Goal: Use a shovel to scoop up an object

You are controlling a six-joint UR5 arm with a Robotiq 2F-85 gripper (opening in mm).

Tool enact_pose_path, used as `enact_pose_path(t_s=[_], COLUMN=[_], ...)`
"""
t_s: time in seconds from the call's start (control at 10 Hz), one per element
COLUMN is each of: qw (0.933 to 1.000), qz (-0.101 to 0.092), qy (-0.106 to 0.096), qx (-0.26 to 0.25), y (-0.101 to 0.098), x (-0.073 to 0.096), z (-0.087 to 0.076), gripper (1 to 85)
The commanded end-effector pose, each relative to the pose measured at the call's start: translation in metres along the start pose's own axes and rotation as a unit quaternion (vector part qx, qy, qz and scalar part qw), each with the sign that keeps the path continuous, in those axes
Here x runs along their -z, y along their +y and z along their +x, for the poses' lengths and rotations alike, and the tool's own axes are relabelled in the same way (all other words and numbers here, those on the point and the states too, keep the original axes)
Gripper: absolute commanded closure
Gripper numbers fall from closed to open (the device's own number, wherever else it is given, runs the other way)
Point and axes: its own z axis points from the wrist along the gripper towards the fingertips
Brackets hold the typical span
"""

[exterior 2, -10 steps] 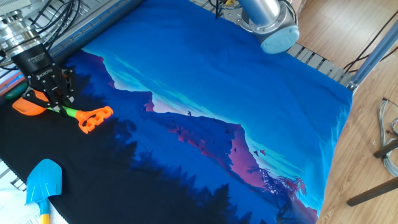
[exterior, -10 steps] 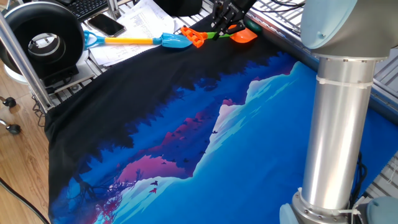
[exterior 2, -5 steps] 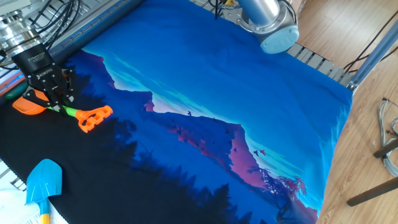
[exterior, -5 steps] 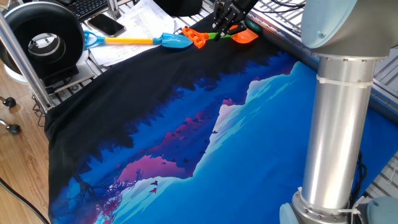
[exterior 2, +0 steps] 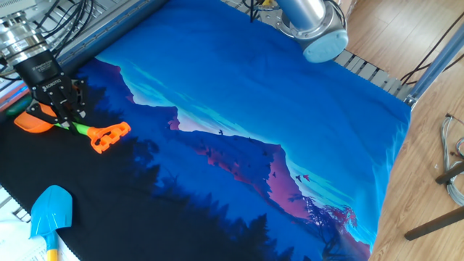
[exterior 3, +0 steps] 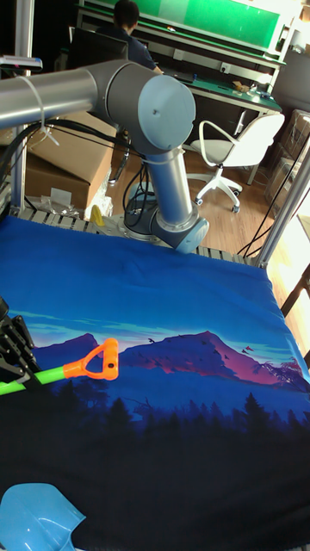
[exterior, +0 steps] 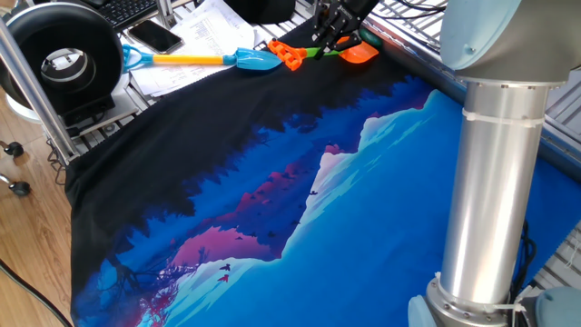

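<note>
The shovel is held above the dark end of the printed cloth, with its orange blade (exterior: 359, 54), lime-green shaft and orange D-handle (exterior: 283, 54). My gripper (exterior: 330, 44) comes down from above and is shut on the green shaft between blade and handle. From the other side I see the gripper (exterior 2: 66, 121) just next to the blade (exterior 2: 32, 122), and the handle (exterior 2: 109, 135) pointing toward the cloth's middle. In the tall view the handle (exterior 3: 97, 361) sticks out from the gripper (exterior 3: 15, 368) at the left edge. The object, a dark green piece (exterior: 369, 40), shows just beyond the blade, partly hidden.
A blue-bladed shovel (exterior: 243, 61) with a yellow shaft lies left of the orange one, and its blade shows again (exterior 2: 49, 210). Papers, a phone (exterior: 154, 36) and a black round device (exterior: 62, 62) sit past the cloth's edge. The arm's grey column (exterior: 495, 182) stands at the right.
The gripper and the shovel have shifted very slightly toward the blade end. Nothing else has moved.
</note>
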Motion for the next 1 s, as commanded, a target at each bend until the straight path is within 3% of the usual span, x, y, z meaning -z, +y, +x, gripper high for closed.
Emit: enact_pose_path(t_s=[0.0, 0.9], qw=[1.0, 1.0], qz=[0.007, 0.002], qy=[0.001, 0.007], qx=[0.002, 0.004], y=[-0.0011, 0.0031], x=[0.0046, 0.0086], z=[0.0055, 0.014], gripper=[73.3, 73.3])
